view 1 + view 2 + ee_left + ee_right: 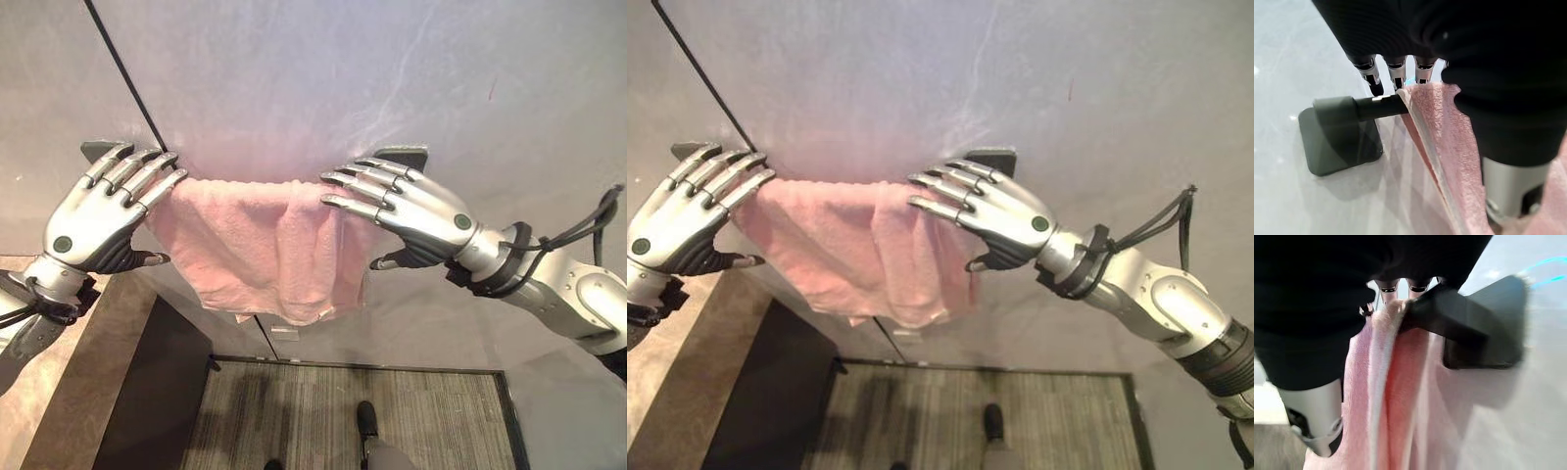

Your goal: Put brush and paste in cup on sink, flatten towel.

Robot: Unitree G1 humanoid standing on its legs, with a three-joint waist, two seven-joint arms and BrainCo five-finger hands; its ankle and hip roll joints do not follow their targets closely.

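Left eye view: a strip of striped carpet (353,411) lies low down beside a brown countertop edge (69,392), with open air between these and the arms above. Higher up, the left hand (93,220) and right hand (416,211) rest with straight, slightly spread fingers laid over the two ends of a pink towel (260,245), neither curled round it. Behind the hands, the towel hangs bunched over a dark wall-mounted rail (1378,105), its lower edge uneven, against the pale grey wall (343,78).
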